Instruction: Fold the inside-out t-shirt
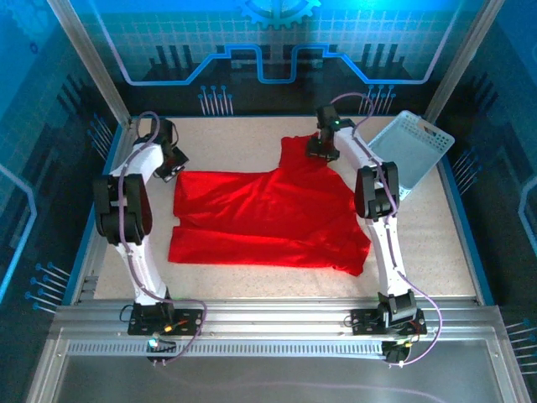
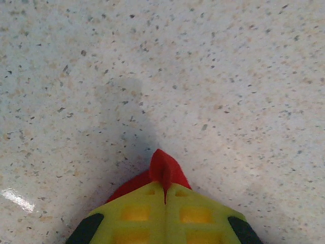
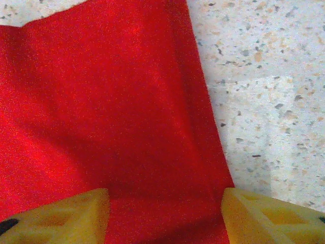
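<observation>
red t-shirt (image 1: 268,214) lies spread out mid-counter (image 1: 436,243). left claw (image 2: 165,189) is clamped tight on a small tip of red cloth at the shirt's far-left corner, low over the counter. right claw (image 3: 165,211) is spread wide over the far-right flap, cloth between its fingers, not pinched. light blue mesh basket (image 1: 411,149) sits far right, apart from the shirt.

From above, the right arm (image 1: 375,197) covers the right edge of the inside-out t-shirt (image 1: 260,214). The left gripper (image 2: 165,187), jaws pressed together, hides all the t-shirt but one red tip. The right wrist view crops it left and below.
</observation>
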Controlling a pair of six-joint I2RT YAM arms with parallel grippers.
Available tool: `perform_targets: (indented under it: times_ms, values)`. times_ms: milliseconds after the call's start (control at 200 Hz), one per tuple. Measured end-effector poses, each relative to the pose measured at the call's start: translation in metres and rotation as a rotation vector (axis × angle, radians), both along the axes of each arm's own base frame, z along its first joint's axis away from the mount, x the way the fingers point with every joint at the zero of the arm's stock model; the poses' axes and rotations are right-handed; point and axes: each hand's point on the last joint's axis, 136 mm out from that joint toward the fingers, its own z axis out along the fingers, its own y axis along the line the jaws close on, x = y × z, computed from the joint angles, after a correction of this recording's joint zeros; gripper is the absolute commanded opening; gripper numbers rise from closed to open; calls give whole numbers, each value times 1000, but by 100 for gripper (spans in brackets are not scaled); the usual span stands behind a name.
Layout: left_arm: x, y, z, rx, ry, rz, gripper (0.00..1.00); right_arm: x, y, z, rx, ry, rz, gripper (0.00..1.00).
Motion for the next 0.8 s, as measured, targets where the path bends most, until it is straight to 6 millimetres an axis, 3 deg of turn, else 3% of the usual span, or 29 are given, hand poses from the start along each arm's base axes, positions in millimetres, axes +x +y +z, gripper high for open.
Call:
perform_targets:
  times_ms: [295, 560, 650, 800]
  values:
    - [2, -3, 1, -10, -7, -11, 9, 6, 0, 7, -22, -30, 36, 63]
    - [2, -7, 1, -29, -9, -19, 10, 55, 1, 61, -6, -232, 61, 62]
    - [2, -7, 1, -30, -9, -20, 10, 61, -1, 57, -1, -243, 60, 62]
    - [2, -9, 1, -42, -11, -25, 10, 65, -5, 24, 8, -212, 58, 60]
